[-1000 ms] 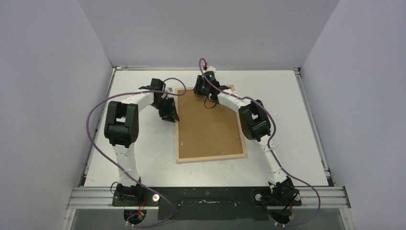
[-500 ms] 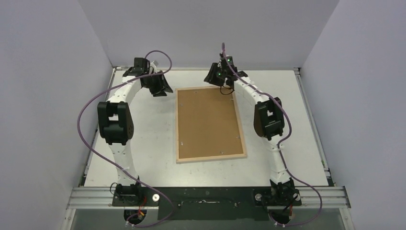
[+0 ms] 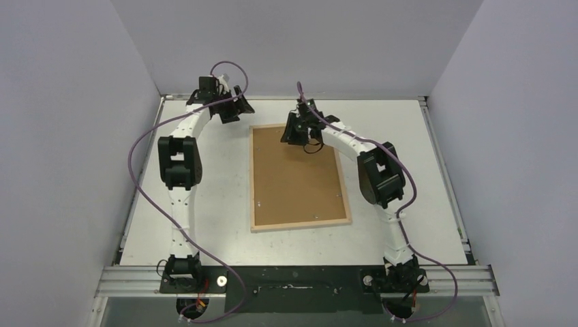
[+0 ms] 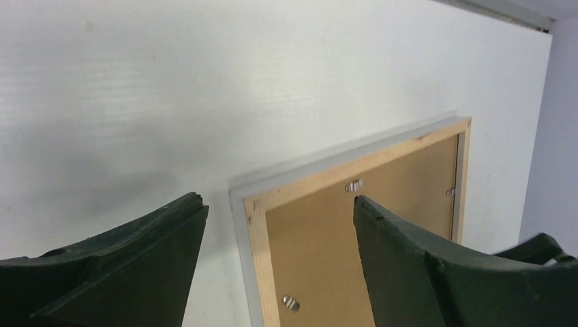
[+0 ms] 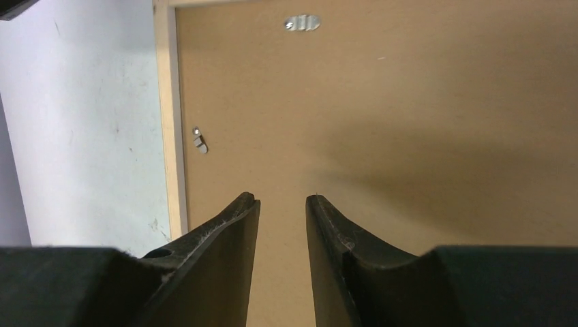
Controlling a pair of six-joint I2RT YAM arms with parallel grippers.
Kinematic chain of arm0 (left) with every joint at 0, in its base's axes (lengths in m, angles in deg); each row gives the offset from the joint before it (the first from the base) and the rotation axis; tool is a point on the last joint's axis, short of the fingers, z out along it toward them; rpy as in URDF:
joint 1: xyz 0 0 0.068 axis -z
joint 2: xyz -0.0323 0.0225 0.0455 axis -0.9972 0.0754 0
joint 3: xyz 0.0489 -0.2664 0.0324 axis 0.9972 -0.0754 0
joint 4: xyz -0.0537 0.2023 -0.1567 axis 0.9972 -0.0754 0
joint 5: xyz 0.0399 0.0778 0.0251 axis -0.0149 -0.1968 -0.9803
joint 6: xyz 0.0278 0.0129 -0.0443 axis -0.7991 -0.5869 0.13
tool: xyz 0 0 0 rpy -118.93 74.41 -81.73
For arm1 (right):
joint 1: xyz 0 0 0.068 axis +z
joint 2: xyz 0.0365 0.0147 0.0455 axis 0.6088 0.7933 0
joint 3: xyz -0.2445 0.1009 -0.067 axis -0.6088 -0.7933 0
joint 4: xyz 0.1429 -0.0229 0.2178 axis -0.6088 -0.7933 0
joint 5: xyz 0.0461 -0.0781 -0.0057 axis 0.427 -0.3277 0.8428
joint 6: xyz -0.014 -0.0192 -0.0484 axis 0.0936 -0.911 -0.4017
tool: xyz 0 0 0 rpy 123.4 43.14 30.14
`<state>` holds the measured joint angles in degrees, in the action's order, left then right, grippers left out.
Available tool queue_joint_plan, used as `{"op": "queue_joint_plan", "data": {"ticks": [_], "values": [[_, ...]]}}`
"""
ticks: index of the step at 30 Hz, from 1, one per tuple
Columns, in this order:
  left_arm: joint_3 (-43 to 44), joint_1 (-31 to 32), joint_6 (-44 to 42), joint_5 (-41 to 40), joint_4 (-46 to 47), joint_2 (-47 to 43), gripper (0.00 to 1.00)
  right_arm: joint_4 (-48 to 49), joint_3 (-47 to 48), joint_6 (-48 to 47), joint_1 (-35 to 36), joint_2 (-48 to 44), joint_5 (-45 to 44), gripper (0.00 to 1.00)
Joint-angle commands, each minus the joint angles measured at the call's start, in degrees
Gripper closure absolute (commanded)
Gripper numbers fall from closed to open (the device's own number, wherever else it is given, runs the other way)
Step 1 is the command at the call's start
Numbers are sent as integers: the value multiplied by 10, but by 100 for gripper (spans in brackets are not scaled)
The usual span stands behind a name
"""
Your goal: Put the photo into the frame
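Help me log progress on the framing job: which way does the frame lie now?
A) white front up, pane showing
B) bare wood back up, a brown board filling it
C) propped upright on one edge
B: the frame lies flat with its pale wood rim upward, the brown backing board fills it, and metal tabs show on the board.
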<state>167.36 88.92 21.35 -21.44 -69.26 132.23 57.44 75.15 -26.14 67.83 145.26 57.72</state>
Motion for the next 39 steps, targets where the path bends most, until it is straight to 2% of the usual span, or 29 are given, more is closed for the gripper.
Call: {"op": "queue_joint_plan", "data": {"ticks": [1, 4, 9, 12, 15, 17, 19, 21, 23, 26, 29, 39], "values": [[66, -3, 32, 34, 96, 58, 22, 3, -22, -14, -36, -108, -61, 66], [107, -1, 51, 61, 92, 106, 24, -9, -48, -17, -60, -139, -76, 64], [120, 4, 81, 123, 115, 135, 35, -39, -67, -35, -85, -168, -92, 64], [95, 4, 109, 162, 147, 131, 41, -63, -67, -33, -100, -172, -120, 64], [54, 5, 126, 192, 183, 116, 44, -105, -61, -26, -117, -168, -185, 61], [21, 10, 133, 210, 200, 103, 46, -138, -59, -24, -126, -164, -228, 57], [-2, 16, 127, 222, 200, 93, 47, -161, -57, -24, -134, -156, -256, 48], [-27, 23, 116, 226, 195, 80, 47, -177, -51, -31, -144, -138, -239, 40], [-55, 30, 110, 226, 196, 69, 47, -198, -38, -42, -151, -116, -206, 38], [-90, 39, 109, 226, 202, 56, 48, -206, -40, -56, -151, -97, -145, 30], [-109, 47, 110, 226, 204, 47, 48, -198, -65, -56, -153, -99, -115, 29], [-188, 61, 117, 205, 217, -2, 49, -175, -201, -51, -163, -200, -97, 27]]}}
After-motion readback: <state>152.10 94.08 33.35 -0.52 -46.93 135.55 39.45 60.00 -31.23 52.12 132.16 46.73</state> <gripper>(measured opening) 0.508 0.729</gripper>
